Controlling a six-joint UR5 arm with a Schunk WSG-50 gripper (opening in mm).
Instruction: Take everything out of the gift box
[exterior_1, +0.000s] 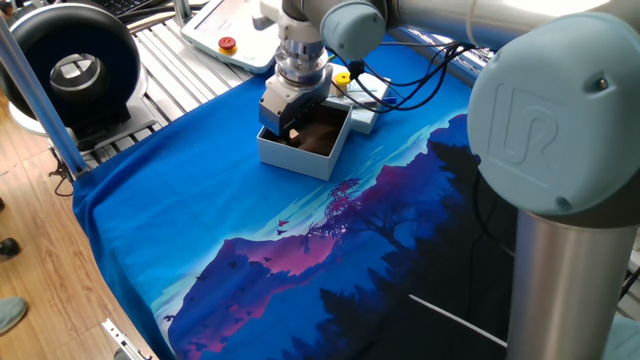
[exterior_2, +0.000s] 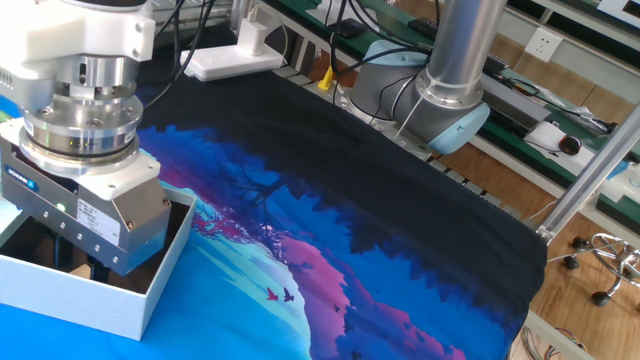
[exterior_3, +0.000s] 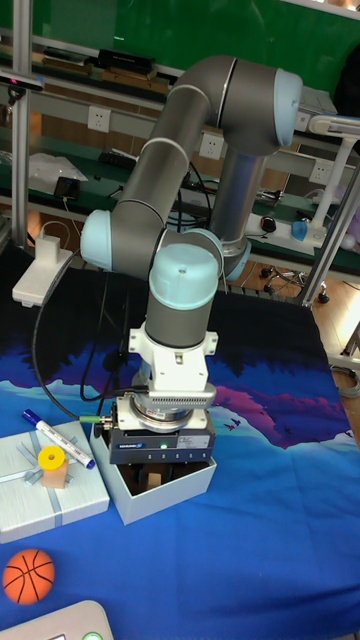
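Note:
The gift box (exterior_1: 295, 158) (exterior_2: 100, 300) (exterior_3: 172, 494) stands open on the blue cloth, its brown inside showing. My gripper (exterior_1: 288, 132) (exterior_2: 78, 265) (exterior_3: 160, 478) reaches down into it, and the box walls hide the fingertips. A wooden cube (exterior_3: 152, 482) shows inside the box right under the gripper. Outside, a yellow disc (exterior_3: 51, 459) (exterior_1: 343, 77) sits on another wooden cube (exterior_3: 54, 477) on the flat ribboned lid (exterior_3: 30, 502). A blue-and-white pen (exterior_3: 58, 438) lies at the lid's edge. An orange ball (exterior_3: 28, 576) rests on the cloth nearer the front.
A white power strip (exterior_2: 235, 55) and cables lie near the cloth's far edge. A teach pendant (exterior_1: 225, 30) and a black round device (exterior_1: 75, 65) sit beyond the box. The arm's base (exterior_2: 440, 100) stands at the table's side.

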